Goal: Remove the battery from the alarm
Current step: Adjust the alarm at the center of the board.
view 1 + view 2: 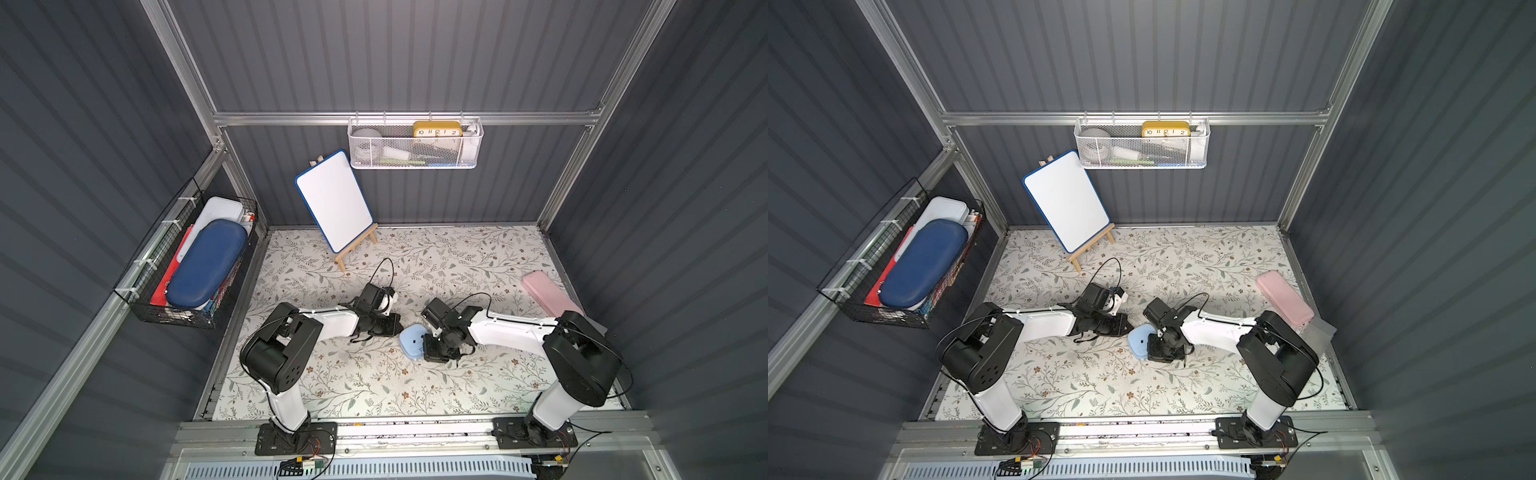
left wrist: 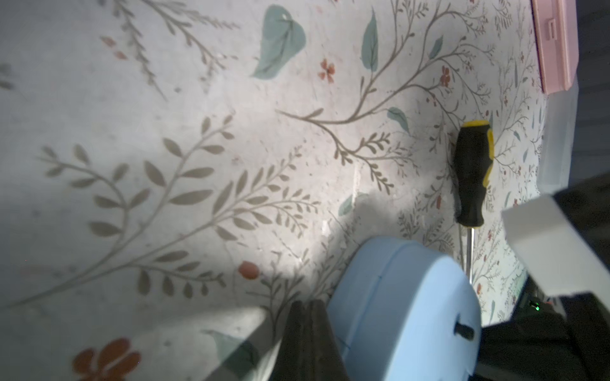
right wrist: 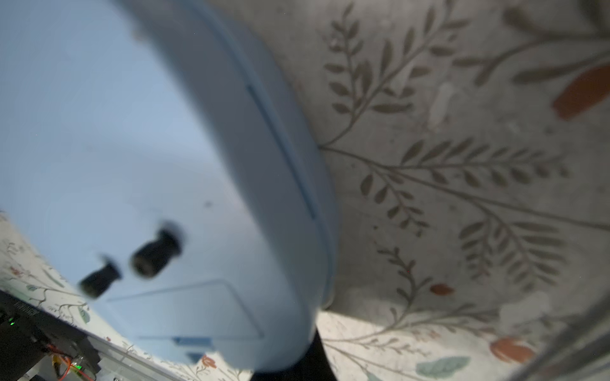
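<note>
The floral desk (image 1: 374,386) carries everything. Near the middle of both top views lies the alarm (image 1: 411,341), its plain blue back turned upward and seemingly tilted, between the two arms. It looks like a light, hollow shell of hard plastic, smooth and rounded, so it will likely skid if pushed and slip from a pinch across its curved rim.

The left claw (image 2: 306,311), low in the middle of the left wrist view, is pressed together just beside the alarm's rim, holding nothing. The right claw (image 3: 293,369), a dark shape at the lower edge of the right wrist view, is also pressed together at the rim — whether it touches, I cannot tell.

The cover panel (image 3: 185,310) sits closed below two dark knobs (image 3: 155,254); the battery is hidden, presumably behind it. I would steady the flat sides and pry at the cover's latch.
</note>
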